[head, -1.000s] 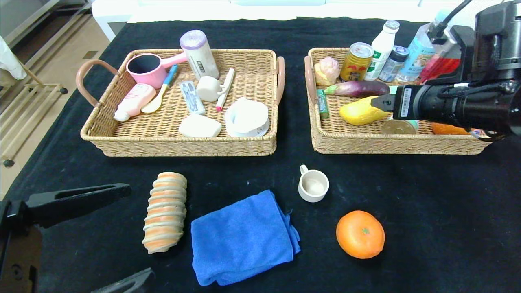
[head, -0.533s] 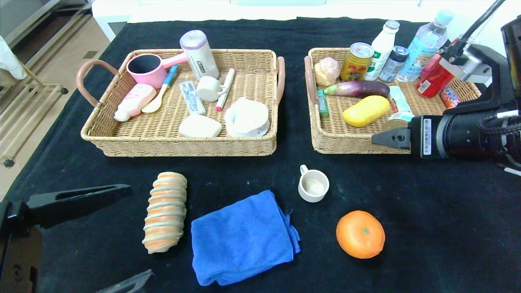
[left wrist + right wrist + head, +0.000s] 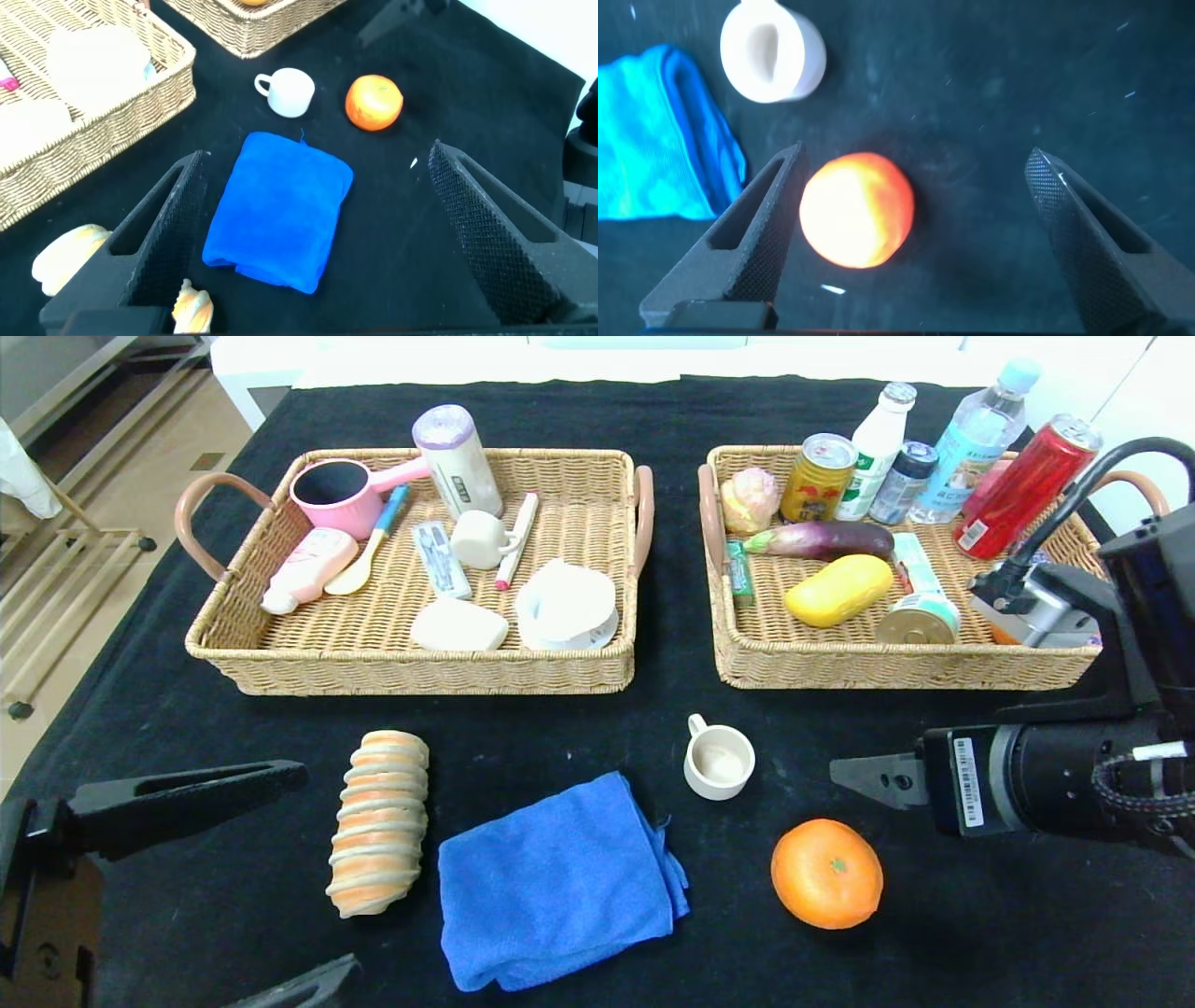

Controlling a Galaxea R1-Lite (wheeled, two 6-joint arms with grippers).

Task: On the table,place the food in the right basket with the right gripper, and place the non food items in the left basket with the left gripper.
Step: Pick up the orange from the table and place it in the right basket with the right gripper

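Black right gripper (image 3: 864, 775) has swung out of the right basket (image 3: 896, 663), jaws spread empty above the orange (image 3: 826, 873), next food; left gripper (image 3: 308, 233) parked, jaws spread.

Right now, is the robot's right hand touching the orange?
Apart. In the right wrist view the open right gripper has black table showing between its fingers and the orange; the head view shows it off to the orange's side.

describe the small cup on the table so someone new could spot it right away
On the black table, look at the open strip in front of the right basket. The cream cup stands upright there, between the blue cloth and the orange. It is the only white, handled thing outside the baskets.
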